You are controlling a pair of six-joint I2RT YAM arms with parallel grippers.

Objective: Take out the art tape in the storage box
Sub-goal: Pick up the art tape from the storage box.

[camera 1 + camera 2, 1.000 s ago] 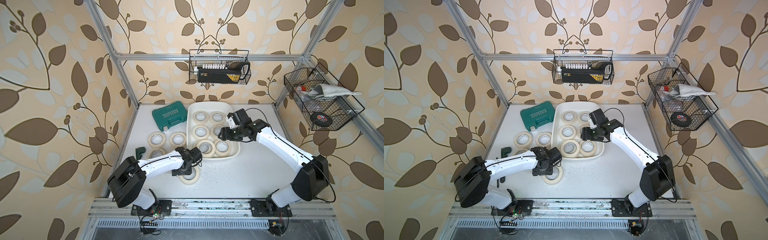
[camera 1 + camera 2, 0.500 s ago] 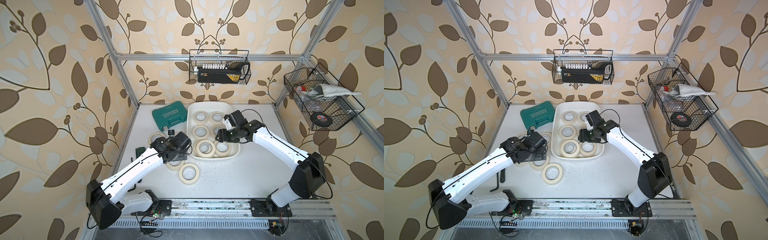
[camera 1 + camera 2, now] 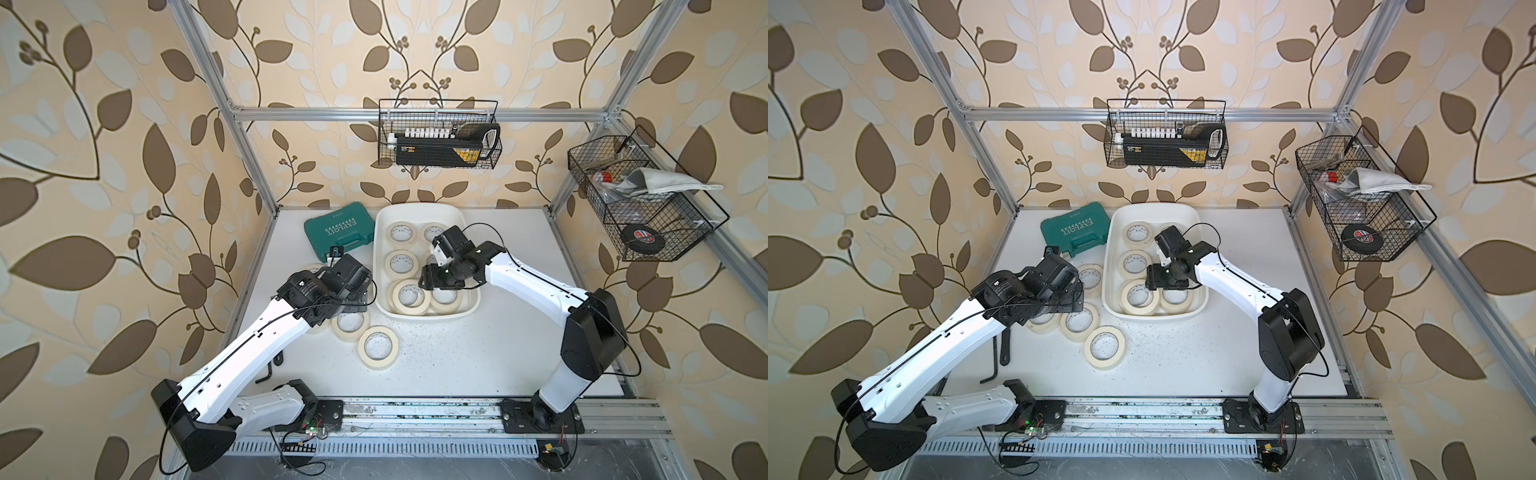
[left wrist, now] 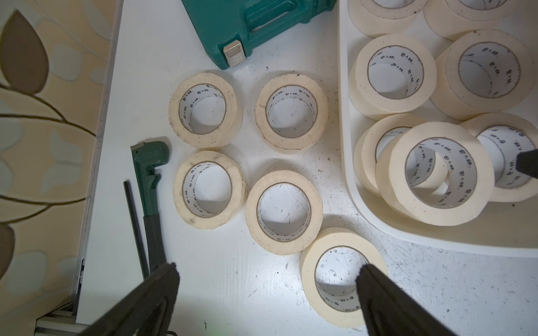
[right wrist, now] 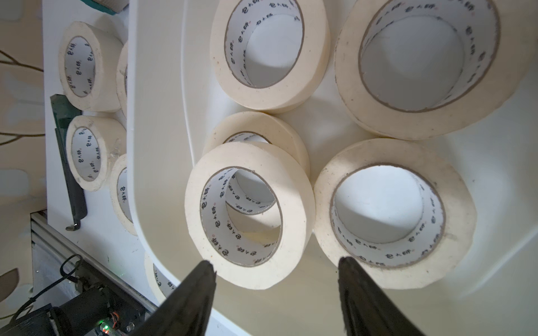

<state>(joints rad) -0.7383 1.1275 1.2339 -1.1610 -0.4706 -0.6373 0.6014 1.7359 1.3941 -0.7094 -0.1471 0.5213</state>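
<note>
A green tool case (image 3: 338,232) lies shut at the far left of the white table (image 3: 498,345), and nearer along the left edge a green wrench (image 4: 148,171) lies with a black hex key (image 4: 135,227) just beside it. A black wire basket (image 3: 438,139) on the far wall holds a black case with a yellow label. A second wire basket (image 3: 640,199) on the right wall holds a grey cloth (image 3: 660,185) and a black tape roll (image 3: 638,241) with a red-and-white label.

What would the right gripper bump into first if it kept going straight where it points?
The right gripper would probably meet the tilted art tape roll in the storage box first, though depth is unclear.
</note>
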